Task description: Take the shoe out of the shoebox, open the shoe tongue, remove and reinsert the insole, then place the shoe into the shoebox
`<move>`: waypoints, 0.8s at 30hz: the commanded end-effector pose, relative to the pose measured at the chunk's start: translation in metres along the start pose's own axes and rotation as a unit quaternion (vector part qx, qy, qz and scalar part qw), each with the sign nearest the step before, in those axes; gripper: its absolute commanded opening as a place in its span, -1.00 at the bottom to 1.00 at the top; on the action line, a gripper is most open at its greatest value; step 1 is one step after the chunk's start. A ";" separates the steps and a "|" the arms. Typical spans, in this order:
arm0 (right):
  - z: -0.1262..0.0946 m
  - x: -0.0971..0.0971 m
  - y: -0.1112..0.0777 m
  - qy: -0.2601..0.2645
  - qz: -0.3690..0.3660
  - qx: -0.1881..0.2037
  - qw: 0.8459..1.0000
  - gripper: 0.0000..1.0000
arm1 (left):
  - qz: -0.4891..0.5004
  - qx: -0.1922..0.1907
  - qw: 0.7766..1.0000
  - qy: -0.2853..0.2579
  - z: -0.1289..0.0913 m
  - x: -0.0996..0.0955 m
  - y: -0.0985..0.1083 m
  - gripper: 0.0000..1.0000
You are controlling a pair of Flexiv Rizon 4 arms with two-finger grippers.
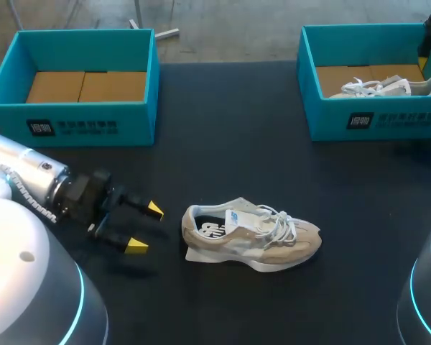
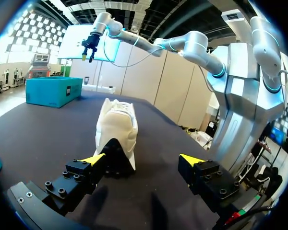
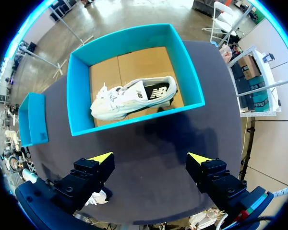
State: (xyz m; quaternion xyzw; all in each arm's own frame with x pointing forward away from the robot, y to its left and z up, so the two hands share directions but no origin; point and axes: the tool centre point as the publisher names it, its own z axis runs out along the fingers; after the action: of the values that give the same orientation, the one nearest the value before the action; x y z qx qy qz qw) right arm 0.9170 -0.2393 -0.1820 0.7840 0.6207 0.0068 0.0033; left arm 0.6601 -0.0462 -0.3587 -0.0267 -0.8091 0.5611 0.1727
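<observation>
Shoe (image 1: 251,241): I judge it light, with a soft upper and stiffer sole; I'd pinch the heel collar.
Left gripper (image 1: 145,228): wide, just beside shoe's heel.
Right gripper (image 3: 150,158): wide, well apart from that shoe.

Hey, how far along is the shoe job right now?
Done: one shoe is out on the table. In hand: nothing gripped; the open left gripper sits by its heel, the open right gripper hangs over the right shoebox, which holds a second shoe. Left: tongue, insole, reboxing.
</observation>
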 end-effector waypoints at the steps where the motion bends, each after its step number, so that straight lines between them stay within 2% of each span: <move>1: 0.000 0.000 0.000 0.000 0.000 0.000 1.000 1.00 | -0.003 0.009 1.000 -0.003 0.004 -0.002 0.004 1.00; 24: 0.000 0.000 0.000 0.000 0.000 0.000 1.000 1.00 | 0.007 0.017 0.999 -0.046 0.022 -0.038 0.018 1.00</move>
State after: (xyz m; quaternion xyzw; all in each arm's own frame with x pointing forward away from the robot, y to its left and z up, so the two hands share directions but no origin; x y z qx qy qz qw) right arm 0.9170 -0.2393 -0.1820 0.7840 0.6207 0.0068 0.0033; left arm 0.6835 -0.0627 -0.3867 -0.0028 -0.8064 0.5765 0.1317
